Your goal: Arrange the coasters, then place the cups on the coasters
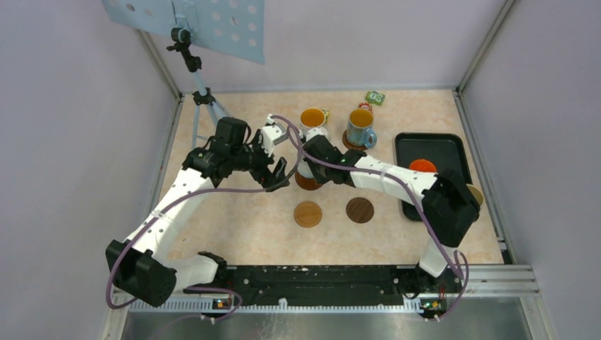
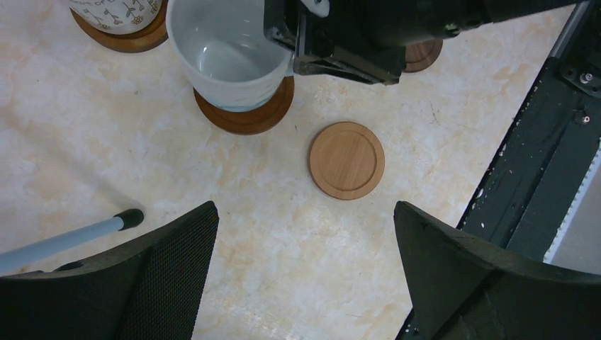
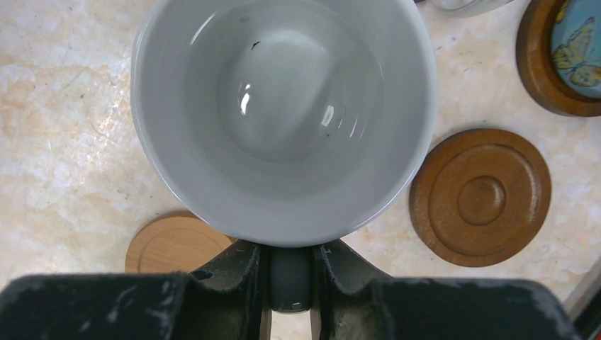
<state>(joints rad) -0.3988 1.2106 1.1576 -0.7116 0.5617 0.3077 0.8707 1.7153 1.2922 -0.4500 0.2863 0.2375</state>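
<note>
A plain white cup is held just above a dark brown coaster, left of the table's middle. My right gripper is shut on the cup's handle from the right. Just left of it my left gripper hangs open over bare table, holding nothing. Two bare coasters lie nearer the front, a light one and a dark one. Behind, a white patterned cup and a light blue cup each sit on a coaster. An orange cup is in the black tray.
The tray sits at the right side, partly under the right arm. A tripod with a perforated board stands at the back left; one leg tip rests near the left gripper. A small green packet lies by the back wall.
</note>
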